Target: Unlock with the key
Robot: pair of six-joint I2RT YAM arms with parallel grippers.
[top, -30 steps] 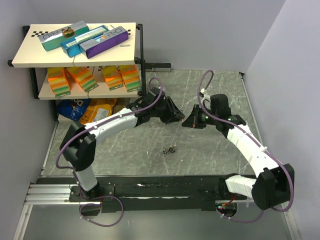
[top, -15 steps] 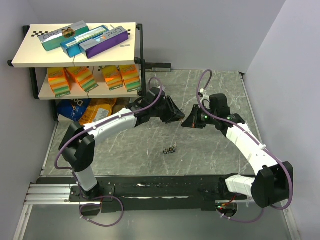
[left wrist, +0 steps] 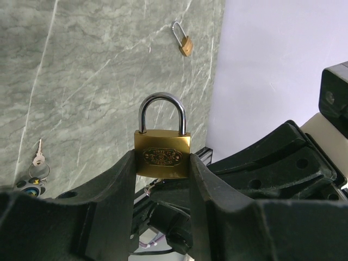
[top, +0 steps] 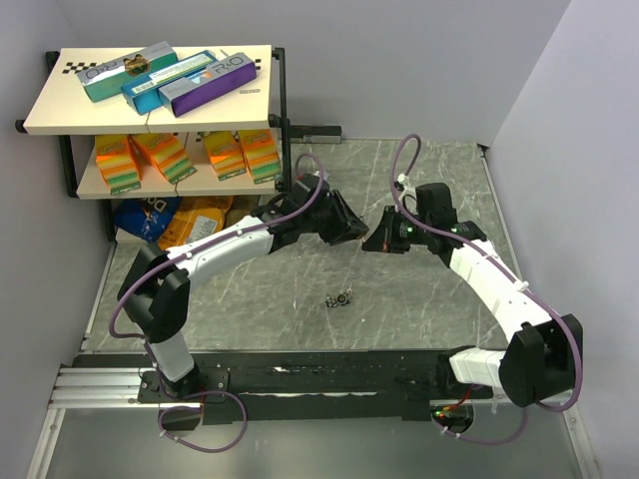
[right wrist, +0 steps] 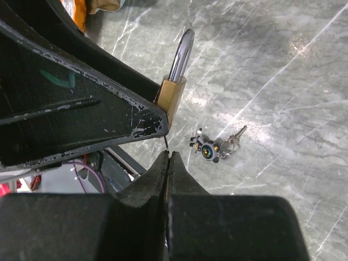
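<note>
My left gripper [left wrist: 162,159] is shut on the body of a brass padlock [left wrist: 162,155], whose steel shackle points away from the wrist. In the top view, the left gripper [top: 355,235] and right gripper [top: 372,242] meet tip to tip above mid-table. My right gripper [right wrist: 167,154] is shut, and a thin dark sliver of the key [right wrist: 165,142], seen edge-on, runs from its tips to the padlock's [right wrist: 173,97] underside. The key's tip is hidden.
A small key bunch with a dark toy fob [top: 342,297] lies on the marble table [top: 439,180] in front of the grippers. A second small brass padlock [left wrist: 185,44] lies farther off. A shelf with boxes [top: 160,110] stands at back left, with snack bags [top: 180,220] beneath it.
The right arm has edged slightly left, bringing its tips closer to the held padlock. The left arm and padlock have stayed put.
</note>
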